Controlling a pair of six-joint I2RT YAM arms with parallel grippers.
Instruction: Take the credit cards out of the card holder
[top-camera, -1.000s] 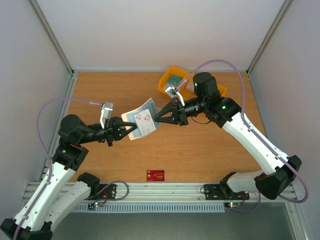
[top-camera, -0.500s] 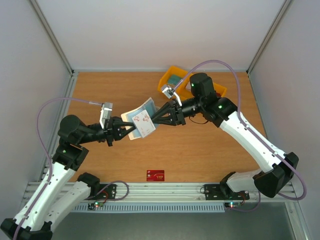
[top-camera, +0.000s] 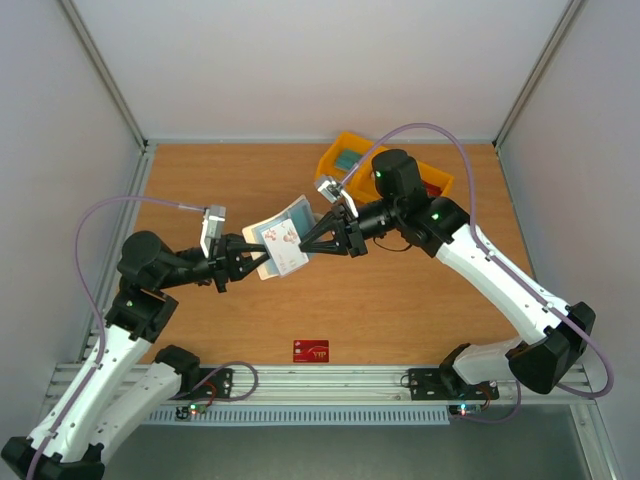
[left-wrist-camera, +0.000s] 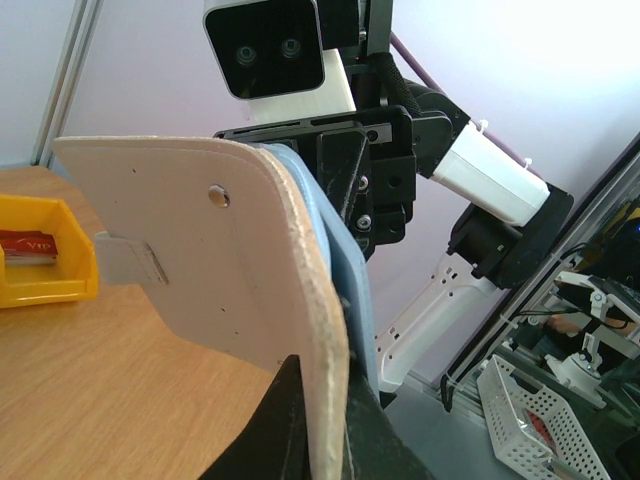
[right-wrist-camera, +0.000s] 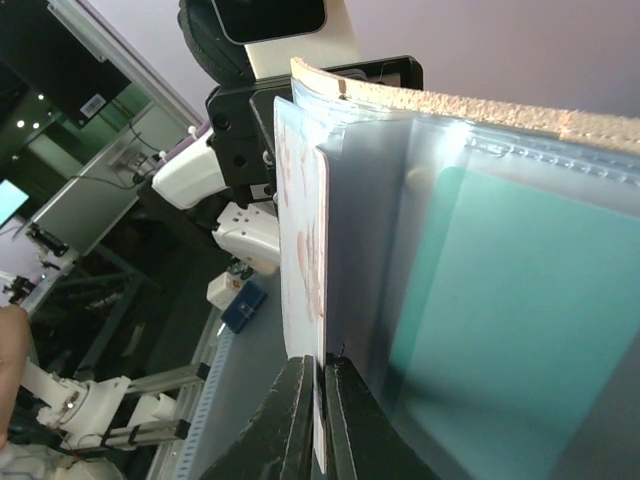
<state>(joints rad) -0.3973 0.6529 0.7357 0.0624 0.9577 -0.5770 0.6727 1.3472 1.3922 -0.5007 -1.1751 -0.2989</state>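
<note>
The card holder (top-camera: 291, 214) was up off the desk (top-camera: 400, 300), held between the two arms near the middle of the scene. The left gripper (top-camera: 261, 260) was clenched on the holder's near-left edge. In the left wrist view, its fingers (left-wrist-camera: 283, 425) pinched the cream cover (left-wrist-camera: 200, 270), which curved upward with its snap tab hanging to the left.

The right gripper (top-camera: 304, 243) came in from the right and was closed on a pale card (top-camera: 283, 246) with reddish print. In the right wrist view, its fingers (right-wrist-camera: 292, 410) gripped the card's edge (right-wrist-camera: 300, 260), and the card stood just in front of the holder's clear sleeves (right-wrist-camera: 480, 250).

A red card (top-camera: 311, 350) lay flat on the desk near its front edge, well apart from the holder. A yellow bin (top-camera: 330, 172) sat at the back of the desk, a little right of the middle, behind the right arm.
</note>
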